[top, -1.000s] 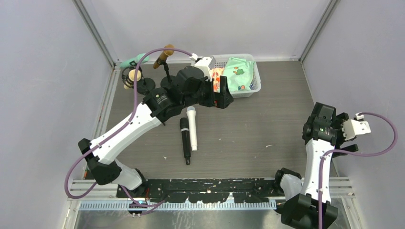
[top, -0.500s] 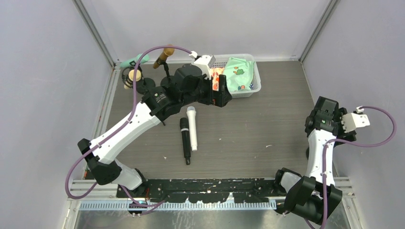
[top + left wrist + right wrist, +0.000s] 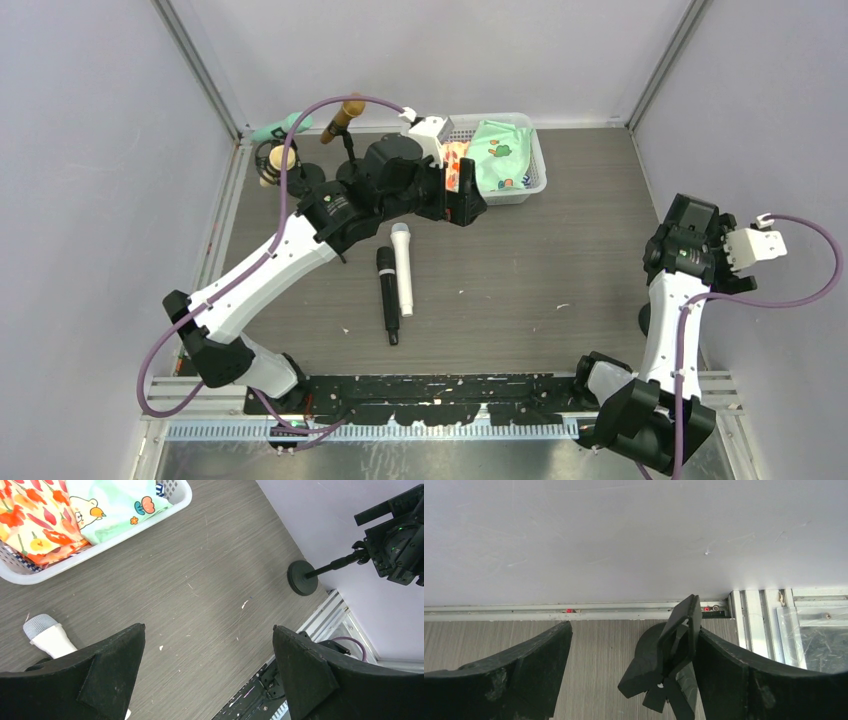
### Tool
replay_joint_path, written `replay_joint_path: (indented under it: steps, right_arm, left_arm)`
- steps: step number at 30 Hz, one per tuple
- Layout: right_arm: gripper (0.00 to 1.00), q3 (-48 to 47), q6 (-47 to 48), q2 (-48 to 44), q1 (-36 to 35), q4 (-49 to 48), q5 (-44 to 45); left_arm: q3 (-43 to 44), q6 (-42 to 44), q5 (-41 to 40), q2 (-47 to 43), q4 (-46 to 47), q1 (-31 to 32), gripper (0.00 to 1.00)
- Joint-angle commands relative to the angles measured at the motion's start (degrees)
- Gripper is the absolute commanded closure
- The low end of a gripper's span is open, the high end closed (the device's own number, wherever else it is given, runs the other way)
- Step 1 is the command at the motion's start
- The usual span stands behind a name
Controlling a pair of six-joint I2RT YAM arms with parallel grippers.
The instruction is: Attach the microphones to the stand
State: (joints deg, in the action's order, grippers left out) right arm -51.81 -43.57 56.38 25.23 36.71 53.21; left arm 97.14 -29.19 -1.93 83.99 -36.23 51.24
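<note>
- The fingers (image 3: 107, 675) of the left gripper (image 3: 207, 630) are standing wide apart above the table (image 3: 200, 580), gripping nothing; the white microphone (image 3: 47, 634) is lying just beside one finger; a basket (image 3: 105, 542) of cloths is sitting beyond.
- The right gripper (image 3: 634, 627) is also holding its fingers (image 3: 519, 672) apart; a black stand clip (image 3: 676, 645) is sitting between them, nearer one finger.
- From above, the white microphone and the black microphone (image 3: 387, 295) are lying side by side mid-table; the brown-gold microphone (image 3: 343, 117), mint green microphone (image 3: 278, 128) and pale yellow microphone (image 3: 277, 162) are clustering among black stands (image 3: 305, 180) at the far left corner.
</note>
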Motion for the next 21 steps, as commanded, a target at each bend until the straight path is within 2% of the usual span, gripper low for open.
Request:
replay_joint_path:
  steps: [1,6,9,16,20,21]
  right_arm:
    - [0.14,-2.7,1.4,-1.4,0.1,-1.3,1.1]
    - [0.27,-1.8,2.3,-1.6,0.1,-2.6,1.0]
    - [0.45,-1.4,2.5,-1.6,0.2,-3.1,0.7]
    - [0.76,-1.2,3.1,-1.3,0.1,-3.4,-1.0]
    - [0.98,-1.6,4.6,-1.7,0.2,-3.8,-5.5]
    - [0.99,-1.8,4.6,-2.1,0.1,-3.8,-6.9]
  left_arm:
    - [-0.2,1.5,1.4,-1.8,3.1,-0.4,0.00]
    - [-0.9,1.5,1.7,-2.1,3.6,-0.5,0.00]
    - [-1.3,1.7,1.7,-2.2,3.8,-0.7,0.00]
    - [-2.9,2.2,1.7,-2.8,4.1,-1.4,0.00]
    - [-4.2,2.6,1.7,-3.3,4.1,-2.5,0.00]
    - [-4.5,2.6,1.7,-3.4,4.1,-3.0,0.00]
